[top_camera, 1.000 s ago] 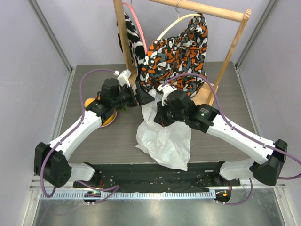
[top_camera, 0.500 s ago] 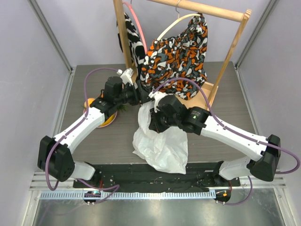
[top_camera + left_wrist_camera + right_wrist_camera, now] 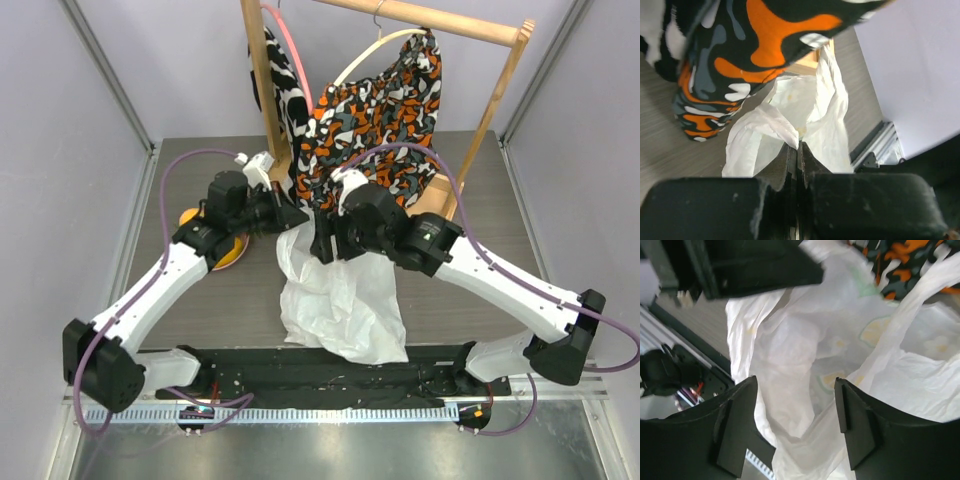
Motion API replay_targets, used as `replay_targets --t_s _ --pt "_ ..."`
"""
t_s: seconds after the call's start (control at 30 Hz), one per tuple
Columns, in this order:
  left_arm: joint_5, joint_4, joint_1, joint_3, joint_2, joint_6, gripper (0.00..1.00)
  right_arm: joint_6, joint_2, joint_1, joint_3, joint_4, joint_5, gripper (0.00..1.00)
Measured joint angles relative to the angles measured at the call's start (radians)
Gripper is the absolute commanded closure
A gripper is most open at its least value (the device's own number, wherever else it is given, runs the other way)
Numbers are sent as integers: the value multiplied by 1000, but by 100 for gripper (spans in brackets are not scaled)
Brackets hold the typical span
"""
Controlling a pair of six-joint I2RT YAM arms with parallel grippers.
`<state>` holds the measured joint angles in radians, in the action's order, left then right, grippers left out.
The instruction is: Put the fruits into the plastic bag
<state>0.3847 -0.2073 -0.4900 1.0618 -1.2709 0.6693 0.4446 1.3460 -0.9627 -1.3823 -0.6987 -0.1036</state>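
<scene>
The plastic bag (image 3: 340,300) hangs crumpled and white between the two arms, its lower part lying on the table. My left gripper (image 3: 297,216) is shut on a fold of the bag's upper edge; in the left wrist view the jaws (image 3: 799,146) pinch the thin white film (image 3: 790,112). My right gripper (image 3: 322,244) is open just above the bag's mouth, and its fingers (image 3: 737,425) stand apart with loose bag plastic (image 3: 790,355) between them, not gripped. Orange-yellow fruits (image 3: 228,256) lie mostly hidden under my left arm.
A wooden rack (image 3: 262,90) stands at the back with an orange-black-white patterned cloth (image 3: 375,115) hanging just behind the bag. The cloth (image 3: 740,50) also fills the top of the left wrist view. A black rail (image 3: 330,360) runs along the near edge.
My left gripper has closed on the bag's edge. My right gripper has opened and let go of the bag. The bag's top has shifted a little to the left.
</scene>
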Motion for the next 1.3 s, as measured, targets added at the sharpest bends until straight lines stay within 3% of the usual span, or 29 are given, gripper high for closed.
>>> replay_targets --t_s 0.33,0.8,0.87,0.9,1.03,1.3 --pt "-55 -24 0 -46 157 -23 100 115 72 145 -192 -15 -50 26" --pt "-71 -49 0 -60 181 -23 100 164 187 196 -198 -24 -97 29" --pt "-71 -49 0 -61 181 -23 100 164 202 198 -198 -6 -97 36" --pt "-71 -49 0 -61 181 -23 100 163 213 200 -198 2 -96 54" --pt "-74 -51 0 -66 188 -25 100 154 258 213 -202 19 -77 99" --pt "-302 -177 0 -5 272 -89 100 120 232 245 -346 9 -114 99"
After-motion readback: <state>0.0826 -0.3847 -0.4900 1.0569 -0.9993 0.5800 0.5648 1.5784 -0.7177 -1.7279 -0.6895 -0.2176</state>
